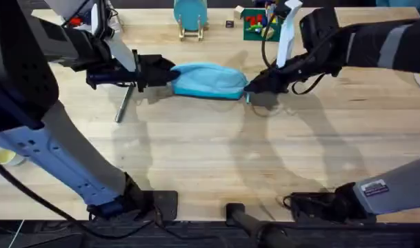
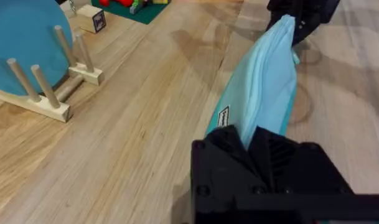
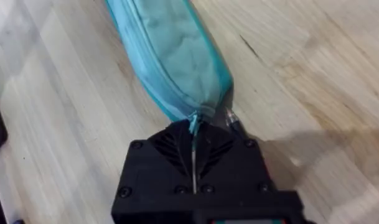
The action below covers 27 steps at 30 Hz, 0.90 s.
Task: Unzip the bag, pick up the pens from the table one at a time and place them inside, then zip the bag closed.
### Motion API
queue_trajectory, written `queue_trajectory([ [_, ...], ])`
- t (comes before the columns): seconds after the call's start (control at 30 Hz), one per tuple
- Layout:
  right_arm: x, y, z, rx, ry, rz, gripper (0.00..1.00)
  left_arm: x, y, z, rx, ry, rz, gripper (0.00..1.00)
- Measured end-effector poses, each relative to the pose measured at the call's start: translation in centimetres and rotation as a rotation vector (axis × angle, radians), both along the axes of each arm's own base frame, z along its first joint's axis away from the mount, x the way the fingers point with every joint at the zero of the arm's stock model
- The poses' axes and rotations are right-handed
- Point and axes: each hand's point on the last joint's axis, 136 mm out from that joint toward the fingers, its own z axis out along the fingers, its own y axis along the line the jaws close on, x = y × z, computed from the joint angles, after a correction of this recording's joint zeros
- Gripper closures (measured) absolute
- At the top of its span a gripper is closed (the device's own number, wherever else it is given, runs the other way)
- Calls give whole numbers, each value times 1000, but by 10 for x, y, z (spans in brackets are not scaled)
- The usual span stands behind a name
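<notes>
Wood grain of the large light butcher-block table [image 1: 210,158] lies bare nearest your arm bases. Farther out you have the light blue soft fabric pencil pouch [image 1: 208,80] lying lengthwise across the middle of the table, pinched at both ends. Your left gripper [image 1: 153,73] has its black fingers clenched on the pouch's left end; in the left wrist view the fabric runs straight into them [image 2: 264,152]. Your right gripper [image 1: 256,85] is clamped on the right end, where the right wrist view shows the zipper's end caught between its fingers [image 3: 195,146]. A slim dark pen [image 1: 124,103] lies on the table just below your left gripper. Beyond the pouch stands a round teal disc on a wooden stand [image 1: 190,17]
</notes>
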Motion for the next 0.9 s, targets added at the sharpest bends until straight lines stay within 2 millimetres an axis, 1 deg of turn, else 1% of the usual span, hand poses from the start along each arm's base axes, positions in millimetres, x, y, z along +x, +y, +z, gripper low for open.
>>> queue_trajectory([
  [0.43, 0, 0, 0, 2, 11, -11, 970, 0, 0, 0, 0, 0, 0, 958],
  [0.57, 3, -1, 2, -10, 7, -17, 970, 0, 0, 0, 1, 0, 0, 958],
  [0.7, 4, -2, 10, -21, 12, -22, 970, 0, 0, 0, 2, -2, 0, 958],
  [0.9, 6, -4, 27, -37, 37, -26, 970, 0, 0, 0, 3, -3, 0, 958],
])
